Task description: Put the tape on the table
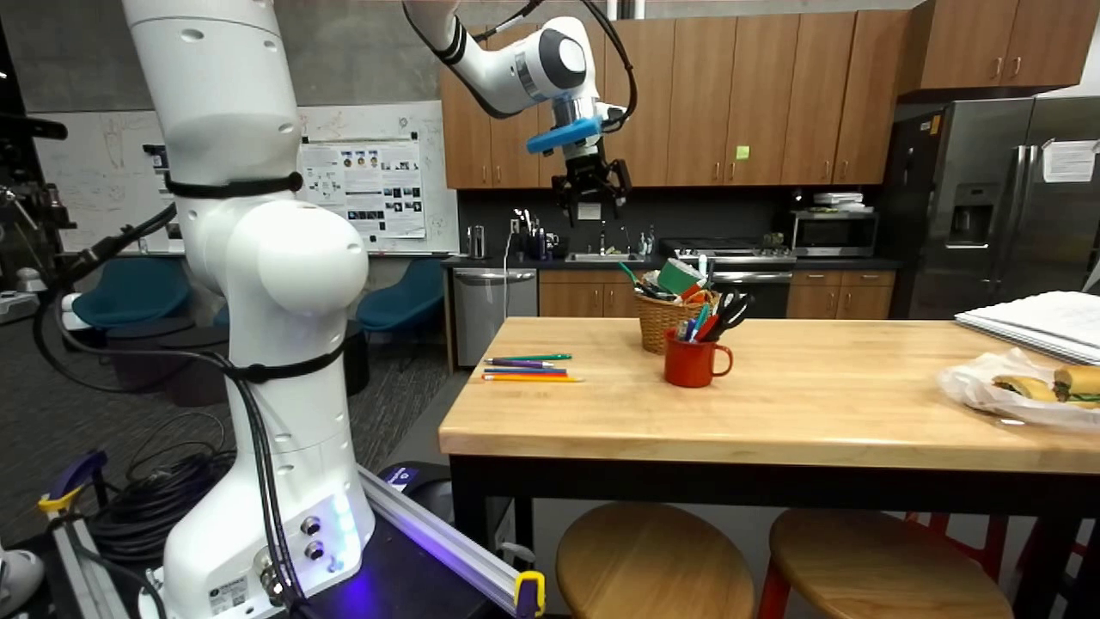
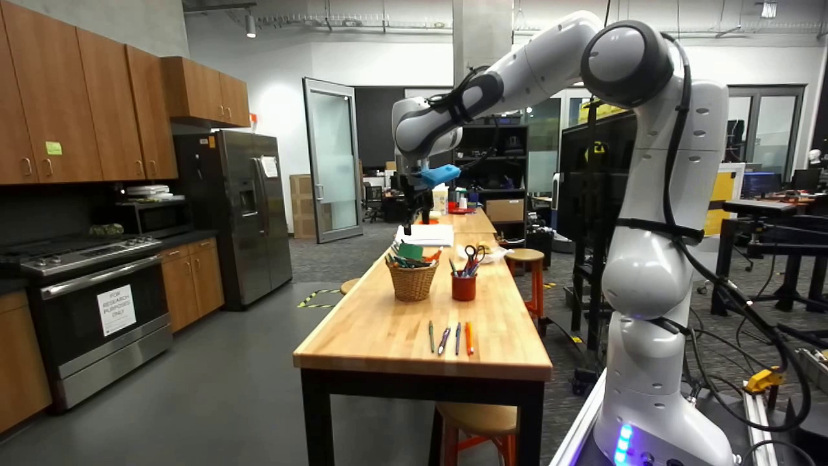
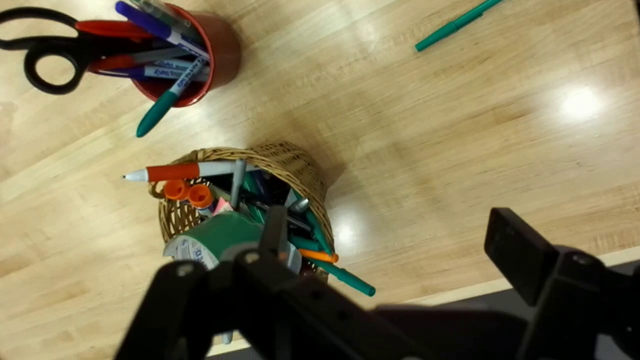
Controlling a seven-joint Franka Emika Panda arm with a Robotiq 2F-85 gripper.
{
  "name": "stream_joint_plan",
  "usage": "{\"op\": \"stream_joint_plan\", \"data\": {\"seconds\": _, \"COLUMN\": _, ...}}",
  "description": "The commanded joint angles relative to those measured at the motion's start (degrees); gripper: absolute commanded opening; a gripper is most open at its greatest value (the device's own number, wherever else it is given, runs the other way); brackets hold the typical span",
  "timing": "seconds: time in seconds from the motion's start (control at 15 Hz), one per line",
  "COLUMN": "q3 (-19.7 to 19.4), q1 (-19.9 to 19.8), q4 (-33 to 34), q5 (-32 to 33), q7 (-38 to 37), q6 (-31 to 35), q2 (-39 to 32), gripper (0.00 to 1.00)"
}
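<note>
One green roll of tape (image 3: 225,232), tilted in the basket (image 3: 305,165)

High over the tabletop (image 1: 816,413), the hand (image 1: 595,206) hangs apart from the basket, its jaws spread wide. In the wrist view one of its fingers (image 3: 274,232) hides part of the tape, while the other shows against the tabletop close to the edge. The tape sits on top of the basket's contents, poking above the rim among pens (image 3: 172,172) and two orange caps (image 3: 200,196). A red mug (image 1: 687,367) stands just beside the basket, holding markers (image 3: 172,95) and black-handled scissors (image 3: 85,50). Near the tabletop's end, loose pens (image 2: 458,338) lie side by side. In an exterior view, a sandwich (image 1: 1078,380) rests on white paper (image 1: 971,391), well apart from the mug.
</note>
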State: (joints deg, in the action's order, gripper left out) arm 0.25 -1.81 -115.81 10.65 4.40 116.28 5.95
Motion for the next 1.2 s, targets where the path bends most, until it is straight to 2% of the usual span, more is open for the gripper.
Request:
{"op": "stream_joint_plan", "data": {"seconds": 0.0, "q3": -1.3, "q1": 0.0, "q4": 6.5, "q5": -1.2, "q7": 6.4, "q6": -3.6, "q2": -4.5, "gripper": 1.0}}
{"op": "stream_joint_plan", "data": {"seconds": 0.47, "q3": -2.9, "q1": -0.9, "q4": 14.6, "q5": -1.9, "q7": 15.3, "q6": -10.4, "q2": -10.3, "gripper": 1.0}}
{"op": "stream_joint_plan", "data": {"seconds": 1.13, "q3": -3.4, "q1": -3.7, "q4": 21.6, "q5": -6.2, "q7": 23.1, "q6": -11.1, "q2": -16.0, "gripper": 1.0}}
